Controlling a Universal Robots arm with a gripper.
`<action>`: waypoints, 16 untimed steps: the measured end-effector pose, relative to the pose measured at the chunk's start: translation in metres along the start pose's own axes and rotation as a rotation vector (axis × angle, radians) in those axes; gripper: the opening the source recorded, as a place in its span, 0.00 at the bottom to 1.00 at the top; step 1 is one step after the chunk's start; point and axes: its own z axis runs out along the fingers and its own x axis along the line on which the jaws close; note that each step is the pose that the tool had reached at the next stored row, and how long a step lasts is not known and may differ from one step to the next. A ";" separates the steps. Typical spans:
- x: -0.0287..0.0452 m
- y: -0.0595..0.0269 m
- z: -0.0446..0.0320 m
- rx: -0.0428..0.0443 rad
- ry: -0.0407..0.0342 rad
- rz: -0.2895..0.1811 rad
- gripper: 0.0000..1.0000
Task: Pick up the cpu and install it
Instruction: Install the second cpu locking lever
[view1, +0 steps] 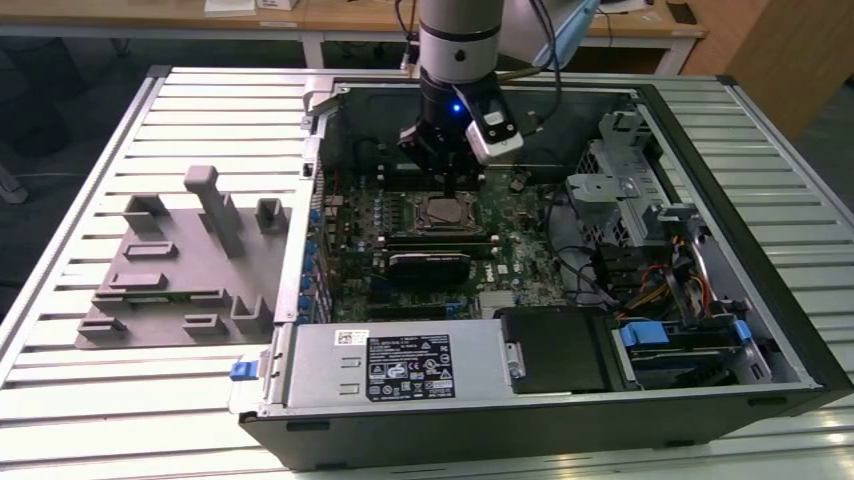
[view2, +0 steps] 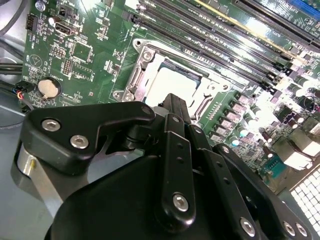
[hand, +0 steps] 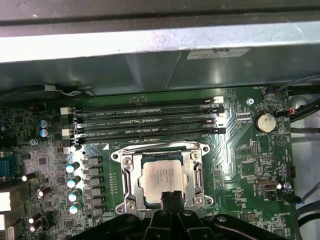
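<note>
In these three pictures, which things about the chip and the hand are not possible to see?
- First wrist view: the near edge of the small square silver-topped cpu is covered by the black hand.
- Second wrist view: the hand's linkage covers part of the cpu.
- Exterior view: the fingertips are too small to judge contact with the cpu.

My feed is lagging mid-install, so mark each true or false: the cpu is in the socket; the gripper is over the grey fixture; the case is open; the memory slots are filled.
1. The cpu lies inside the socket frame. True.
2. The gripper is over the grey fixture. False: it is inside the computer case, above the socket.
3. The case lies open. True.
4. The memory slots hold modules. False: they look empty.
</note>
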 end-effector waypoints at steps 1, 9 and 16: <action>0.0000 -0.0006 0.0000 0.0001 0.0000 0.000 0.11; -0.0007 -0.0064 0.0000 0.0000 0.0000 0.000 0.11; -0.0012 -0.0111 0.0000 0.0001 0.0000 0.000 0.11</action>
